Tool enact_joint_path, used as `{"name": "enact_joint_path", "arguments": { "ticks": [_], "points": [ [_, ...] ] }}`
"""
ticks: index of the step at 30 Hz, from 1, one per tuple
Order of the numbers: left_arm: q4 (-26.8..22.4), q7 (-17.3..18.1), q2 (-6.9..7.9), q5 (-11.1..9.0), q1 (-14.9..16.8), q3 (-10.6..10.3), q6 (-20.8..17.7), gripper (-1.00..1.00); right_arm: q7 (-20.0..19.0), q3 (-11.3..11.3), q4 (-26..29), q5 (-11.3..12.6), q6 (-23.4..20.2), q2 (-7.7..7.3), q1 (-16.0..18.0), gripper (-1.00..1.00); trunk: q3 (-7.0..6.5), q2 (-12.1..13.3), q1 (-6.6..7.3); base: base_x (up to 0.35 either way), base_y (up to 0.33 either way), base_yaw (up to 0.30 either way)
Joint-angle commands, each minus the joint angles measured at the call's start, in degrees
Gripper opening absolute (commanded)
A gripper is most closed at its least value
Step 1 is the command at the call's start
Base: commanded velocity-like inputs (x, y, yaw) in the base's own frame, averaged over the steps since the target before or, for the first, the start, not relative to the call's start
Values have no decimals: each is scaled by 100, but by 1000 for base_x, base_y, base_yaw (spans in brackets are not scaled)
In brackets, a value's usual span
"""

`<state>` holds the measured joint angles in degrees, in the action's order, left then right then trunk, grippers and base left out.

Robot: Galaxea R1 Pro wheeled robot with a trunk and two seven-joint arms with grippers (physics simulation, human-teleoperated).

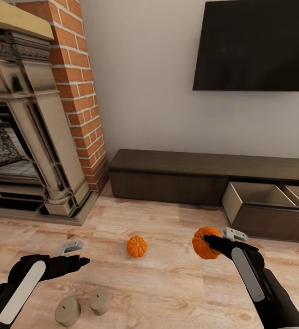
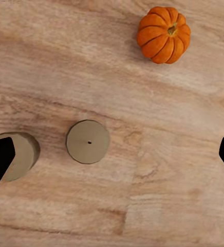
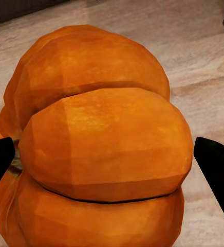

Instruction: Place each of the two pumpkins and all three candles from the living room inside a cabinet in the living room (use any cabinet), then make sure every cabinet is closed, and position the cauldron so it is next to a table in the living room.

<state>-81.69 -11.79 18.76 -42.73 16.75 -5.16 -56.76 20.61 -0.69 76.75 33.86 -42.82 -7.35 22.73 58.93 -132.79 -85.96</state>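
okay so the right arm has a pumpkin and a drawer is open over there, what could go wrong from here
The right gripper holds one pumpkin above the floor with its fingers at the rounded sides, so it might slip. The open drawer has a raised front panel that the pumpkin must clear. The left gripper hangs open over two candles, near the other pumpkin; a careless sweep could knock them over.

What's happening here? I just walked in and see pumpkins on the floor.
The right gripper holds one pumpkin above the floor, near the cabinet's open drawer. The other pumpkin sits on the floor. The left gripper hangs open over two candles standing on the floor.
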Motion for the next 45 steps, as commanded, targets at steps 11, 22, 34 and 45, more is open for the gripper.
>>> {"name": "enact_joint_path", "arguments": {
  "ticks": [11, 22, 34, 45],
  "points": [
    [-5, -65, 5, -60, 4, -11, -10, 100, 50, -11, 7, 54, -7, 5, 4, -100, 5, -2, 0, 117, -79, 0],
    [3, -65, 5, -60, 4, -11, -12, 100, -2, -10, -20, 56, -7, 5, 4, -100, 5, -2, 0, 147, -14, 0],
    [10, -68, 5, -60, 2, -19, -10, 100, -31, -10, -46, 56, -7, 5, 4, -100, 5, -2, 0, 43, -77, 0],
    [12, -69, 5, -52, 4, -20, -11, 100, -31, -10, -46, 55, -7, 5, 4, -100, 5, -2, 0, 31, -168, -63]
  ]
}}
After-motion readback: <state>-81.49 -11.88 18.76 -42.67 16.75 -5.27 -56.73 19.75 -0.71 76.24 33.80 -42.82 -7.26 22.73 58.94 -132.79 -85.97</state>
